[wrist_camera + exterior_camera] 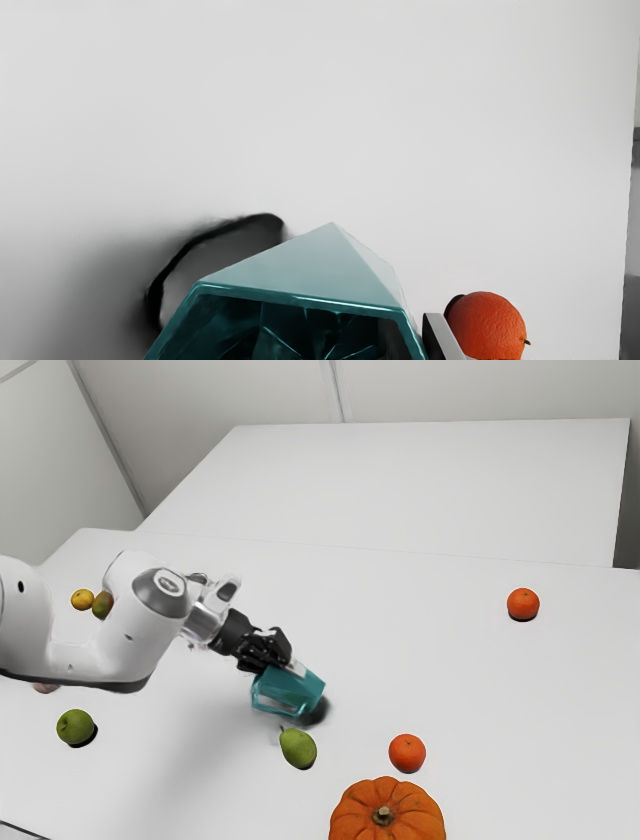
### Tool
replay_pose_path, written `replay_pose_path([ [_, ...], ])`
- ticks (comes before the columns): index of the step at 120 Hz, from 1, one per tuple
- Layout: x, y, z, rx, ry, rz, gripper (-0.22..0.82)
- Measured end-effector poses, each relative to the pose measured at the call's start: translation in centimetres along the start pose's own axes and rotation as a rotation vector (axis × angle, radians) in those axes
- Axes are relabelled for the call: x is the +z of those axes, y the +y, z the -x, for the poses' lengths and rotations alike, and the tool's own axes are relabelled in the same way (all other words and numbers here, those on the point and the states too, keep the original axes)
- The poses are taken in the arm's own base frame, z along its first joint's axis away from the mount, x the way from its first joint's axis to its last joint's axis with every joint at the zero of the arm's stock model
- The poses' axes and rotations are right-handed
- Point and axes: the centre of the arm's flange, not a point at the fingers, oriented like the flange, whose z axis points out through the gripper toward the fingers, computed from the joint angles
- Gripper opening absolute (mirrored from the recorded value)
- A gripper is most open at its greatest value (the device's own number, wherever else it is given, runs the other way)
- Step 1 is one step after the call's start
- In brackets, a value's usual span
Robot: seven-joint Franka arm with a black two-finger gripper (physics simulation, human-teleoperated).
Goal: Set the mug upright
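The teal faceted mug [287,692] hangs tilted at the gripper [281,663] in the exterior view, with a dark shadow on the table beside it. In the wrist view the open mouth of the mug [295,295] faces the camera. The gripper [411,336] is shut on the mug's side wall there, one finger outside the wall and a dark finger shape inside the mouth. The mug's lower part is cut off in that view.
On the white table [430,630], a green pear [298,748] lies close to the mug. An orange [407,753] and a pumpkin [387,815] are nearby; another orange [523,604] lies toward the exterior view's right. A green fruit [75,727] sits at its left.
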Motion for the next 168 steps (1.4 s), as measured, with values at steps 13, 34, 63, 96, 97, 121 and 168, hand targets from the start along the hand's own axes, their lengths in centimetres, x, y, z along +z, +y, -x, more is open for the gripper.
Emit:
replay_pose_path([
  [13,-2.2,1.4,-1.5,0.130,-0.008,-0.101,-0.14],
  [34,-4.3,3.2,-3.0,0.321,-0.067,-0.319,-0.14],
  [63,-4.1,3.9,-3.3,0.445,-0.147,-0.549,-0.14],
  [96,-3.6,2.7,-3.6,0.450,-0.179,-0.731,-0.14],
  [97,-3.6,2.7,-3.6,0.449,-0.178,-0.734,-0.14],
  [121,-3.5,1.5,-4.3,0.405,-0.149,-0.787,-0.14],
  [168,-1.8,-1.3,-6.4,0.328,-0.125,-0.841,-0.14],
])
